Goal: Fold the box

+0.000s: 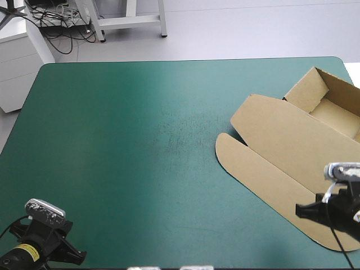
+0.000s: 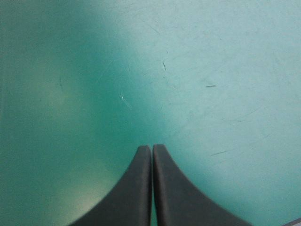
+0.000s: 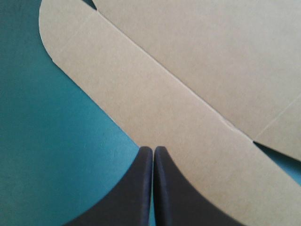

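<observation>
A teal-green covered table point(image 1: 112, 140) seen from above, with a brown box point(image 1: 281, 140) lying on its right half. The box is only partly formed: an open tray point(image 1: 332, 101) with raised walls sits by the table's far right corner. From the tray the lid point(image 1: 275, 126) lies flat on the table, reaching toward the table's near edge. A long flap point(image 1: 259, 180) with rounded ends runs along the lid's outer side, joined to it by a straight crease, and also lies flat. The box's right side runs out of the high view.

The left gripper point(image 2: 152, 147) is low at the table's near left corner, well apart from the box. Its two black fingers are pressed together into one pointed arch, holding nothing, and only the bare, lightly scratched cover point(image 2: 211, 70) lies ahead of them.

The right gripper point(image 3: 153, 148) is at the table's near right side, above the flap. Its black fingers are likewise closed tip to tip with nothing between them — the tips sit just at the flap's outer edge, where brown board meets the cover. The crease and the flat lid stretch ahead of them
</observation>
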Available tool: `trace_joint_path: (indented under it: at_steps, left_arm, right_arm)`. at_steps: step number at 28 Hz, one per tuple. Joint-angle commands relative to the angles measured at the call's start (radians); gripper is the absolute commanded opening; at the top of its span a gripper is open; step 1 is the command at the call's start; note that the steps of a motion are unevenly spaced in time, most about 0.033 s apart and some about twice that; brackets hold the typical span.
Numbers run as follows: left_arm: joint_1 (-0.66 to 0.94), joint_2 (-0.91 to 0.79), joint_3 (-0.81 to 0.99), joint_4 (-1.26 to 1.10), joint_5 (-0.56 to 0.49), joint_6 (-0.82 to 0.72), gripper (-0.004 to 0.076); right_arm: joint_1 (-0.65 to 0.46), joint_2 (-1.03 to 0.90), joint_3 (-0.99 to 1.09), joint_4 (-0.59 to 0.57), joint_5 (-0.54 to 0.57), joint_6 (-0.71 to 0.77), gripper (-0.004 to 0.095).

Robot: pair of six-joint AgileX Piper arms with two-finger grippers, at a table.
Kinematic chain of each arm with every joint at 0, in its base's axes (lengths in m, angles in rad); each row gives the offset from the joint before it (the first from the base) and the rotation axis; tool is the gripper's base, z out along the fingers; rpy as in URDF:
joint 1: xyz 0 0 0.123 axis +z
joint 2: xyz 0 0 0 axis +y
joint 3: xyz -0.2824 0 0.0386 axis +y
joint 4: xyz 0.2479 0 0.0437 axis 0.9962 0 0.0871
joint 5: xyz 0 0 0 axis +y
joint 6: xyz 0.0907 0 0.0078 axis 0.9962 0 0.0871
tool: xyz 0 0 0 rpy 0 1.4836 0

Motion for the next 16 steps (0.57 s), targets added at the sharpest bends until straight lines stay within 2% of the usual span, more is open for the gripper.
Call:
trace_joint_path:
  at_steps: [1, 9, 16]
  left_arm:
    - [-0.003, 0.013, -0.023, -0.004, -0.053, -0.008, -0.0010]
    - [-0.003, 0.013, -0.023, -0.004, -0.053, -0.008, -0.0010]
    - [-0.003, 0.013, -0.023, -0.004, -0.053, -0.008, -0.0010]
  right_arm:
    - [0.001, -0.100, 0.088, 0.004, 0.007, -0.016, -0.0005]
    - [0.001, -0.287, 0.308, 0.009, 0.007, -0.057, -0.0005]
    - [0.001, -0.315, 0.305, 0.015, 0.000, -0.057, -0.0005]
